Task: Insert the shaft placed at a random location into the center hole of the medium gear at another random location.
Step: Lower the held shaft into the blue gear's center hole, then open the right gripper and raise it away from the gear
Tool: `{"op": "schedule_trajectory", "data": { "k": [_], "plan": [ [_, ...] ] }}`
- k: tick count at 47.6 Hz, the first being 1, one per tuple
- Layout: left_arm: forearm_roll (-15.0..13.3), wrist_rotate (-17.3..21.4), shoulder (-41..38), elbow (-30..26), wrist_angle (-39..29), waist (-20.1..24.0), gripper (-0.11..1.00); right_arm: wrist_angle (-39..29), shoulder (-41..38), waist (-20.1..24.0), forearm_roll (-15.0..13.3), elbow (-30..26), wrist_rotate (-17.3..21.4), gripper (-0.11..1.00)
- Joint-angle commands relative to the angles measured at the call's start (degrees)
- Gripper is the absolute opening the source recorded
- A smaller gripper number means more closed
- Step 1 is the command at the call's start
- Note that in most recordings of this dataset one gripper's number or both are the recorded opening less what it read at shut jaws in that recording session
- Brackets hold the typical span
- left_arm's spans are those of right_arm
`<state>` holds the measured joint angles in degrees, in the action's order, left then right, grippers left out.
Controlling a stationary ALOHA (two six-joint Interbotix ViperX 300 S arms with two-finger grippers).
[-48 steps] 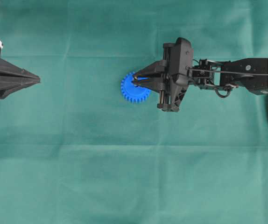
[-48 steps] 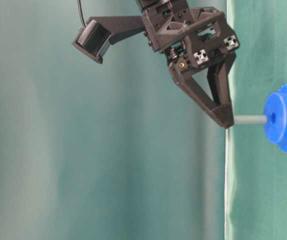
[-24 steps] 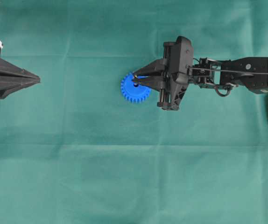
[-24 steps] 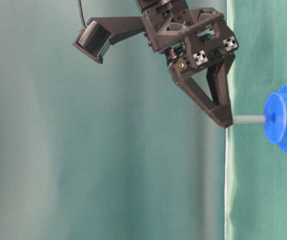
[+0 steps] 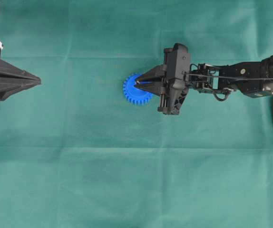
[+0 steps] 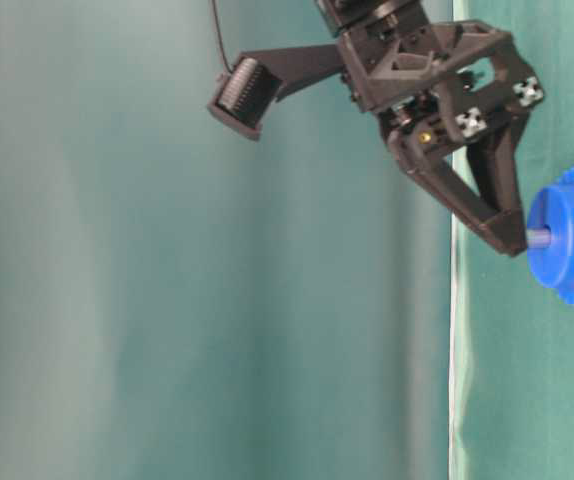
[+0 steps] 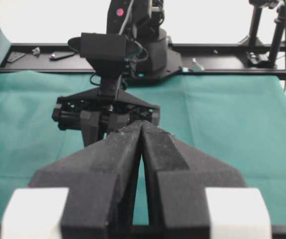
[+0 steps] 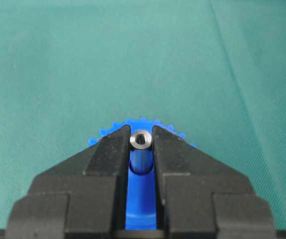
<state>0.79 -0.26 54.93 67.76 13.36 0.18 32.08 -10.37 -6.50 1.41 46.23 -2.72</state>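
The right hand (image 6: 515,243) pinches the shaft (image 8: 141,149) upright by its top, so it can slide down the gear's (image 5: 135,90) hole, nearer the surface's far edge; the left hand (image 7: 142,130) idles shut.

The overhead view looks straight down on the green cloth (image 5: 127,180), from far off. The table-level view is turned sideways, close, with the cloth's surface at right. The left wrist view faces level across the cloth toward the opposite arm. The right wrist view looks down closely. All but the left wrist view share the blue gear (image 5: 135,90).
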Motion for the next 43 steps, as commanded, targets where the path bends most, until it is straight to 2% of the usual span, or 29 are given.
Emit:
{"op": "schedule_trajectory", "data": {
  "k": [1,36,38,43],
  "plan": [
    [0.09,-0.09,-0.53,-0.62,0.18,0.09,0.00,0.88,0.44,0.00,0.18,-0.97,-0.88,0.13],
    [0.09,-0.09,-0.53,-0.62,0.09,0.09,0.00,-0.09,0.18,0.26,-0.09,-0.70,-0.70,0.15],
    [0.18,-0.09,-0.53,-0.70,0.18,0.09,0.00,-0.09,0.18,0.26,-0.09,-0.79,-0.62,0.20],
    [0.09,-0.09,-0.53,-0.62,0.09,0.09,0.00,-0.09,0.18,0.44,0.00,-0.79,-0.62,0.50]
  ]
}}
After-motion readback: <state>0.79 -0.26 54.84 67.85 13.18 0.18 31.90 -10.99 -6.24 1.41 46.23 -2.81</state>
